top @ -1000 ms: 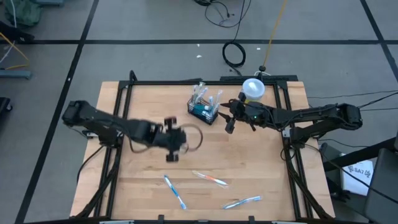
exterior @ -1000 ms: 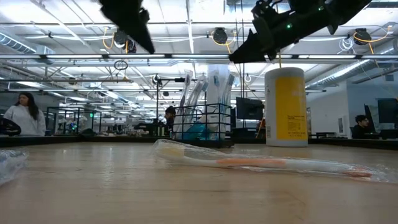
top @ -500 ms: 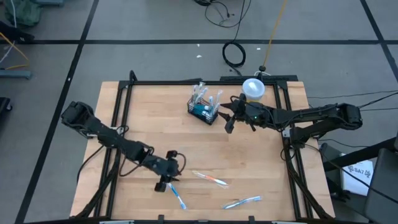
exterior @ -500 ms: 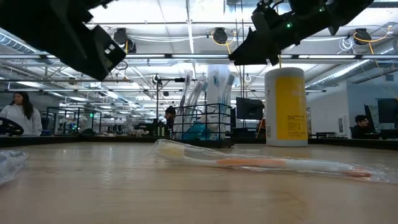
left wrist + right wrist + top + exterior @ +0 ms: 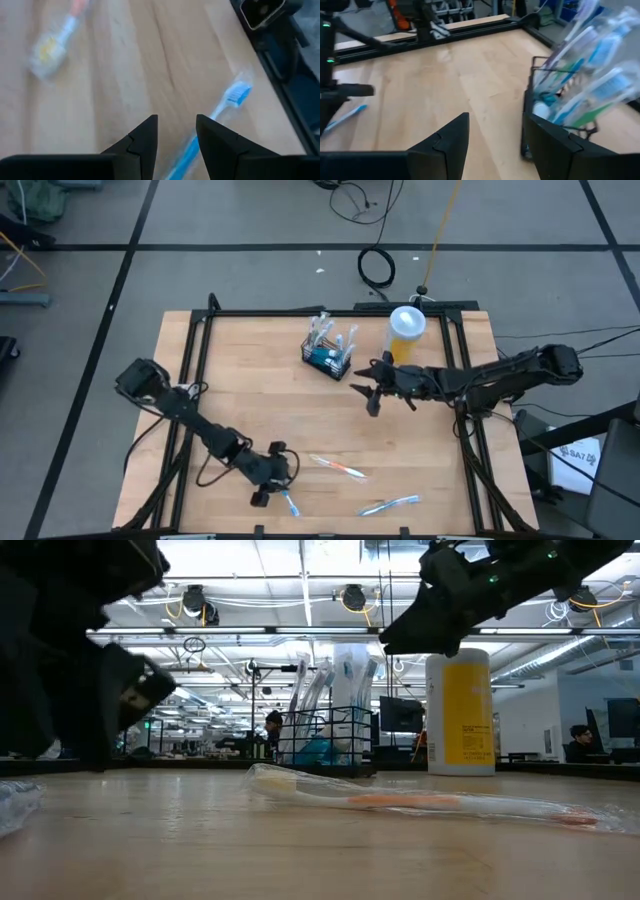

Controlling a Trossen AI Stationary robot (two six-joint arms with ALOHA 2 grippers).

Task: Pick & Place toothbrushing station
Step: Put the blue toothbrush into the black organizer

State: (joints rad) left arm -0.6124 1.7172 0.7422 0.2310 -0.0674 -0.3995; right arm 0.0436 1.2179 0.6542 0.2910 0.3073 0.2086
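**High view: reach toward a loose toothbrush, basket already part-filled**

High view, near edge of table [image 5: 240,380]: left gripper [image 5: 268,485] low over wrapped blue toothbrush [image 5: 283,492], fingers parted with the handle lying between them in the left wrist view, nothing gripped yet. Two more wrapped toothbrushes on the wood: orange toothbrush [image 5: 337,467] just beyond, a third toothbrush [image 5: 390,504] toward the right corner. Black wire basket [image 5: 328,358] at the far middle of the table, upright, several wrapped brushes standing in it; yellow cup [image 5: 405,332] just beside it. Right gripper [image 5: 368,393] raised near the basket, fingers apart and empty.

Step in hand, as judged: pick-up of the blue toothbrush. Next move calls for descent to the wood, handle centred between the fingers, then closure before any lift.
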